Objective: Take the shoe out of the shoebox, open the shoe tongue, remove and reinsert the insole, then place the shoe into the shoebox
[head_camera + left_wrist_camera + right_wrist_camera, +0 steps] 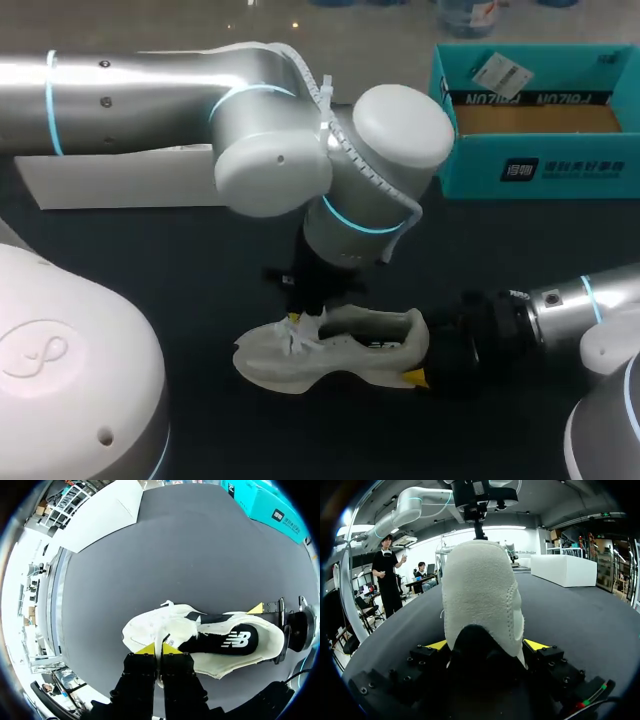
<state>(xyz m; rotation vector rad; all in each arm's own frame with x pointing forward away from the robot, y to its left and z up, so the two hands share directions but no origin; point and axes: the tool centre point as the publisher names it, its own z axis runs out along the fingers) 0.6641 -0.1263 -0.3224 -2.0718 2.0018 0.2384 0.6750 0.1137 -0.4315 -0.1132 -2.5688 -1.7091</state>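
Note:
A cream shoe (335,350) with a black insole (220,641) lies on its sole on the dark table, toe towards my left. My left gripper (159,649) stands over the front of the shoe, shut on the white tongue (161,641), which is pinched between its yellow tips. In the head view the left gripper (300,318) comes down from above onto the laces. My right gripper (487,645) is at the heel (480,595), one finger against each side, gripping the shoe. The right gripper (428,362) lies low along the table.
The open teal shoebox (540,170) stands at the back right, with a paper tag (498,72) inside. A white box stands at the back left. Dark tabletop (165,555) stretches between the shoe and the box.

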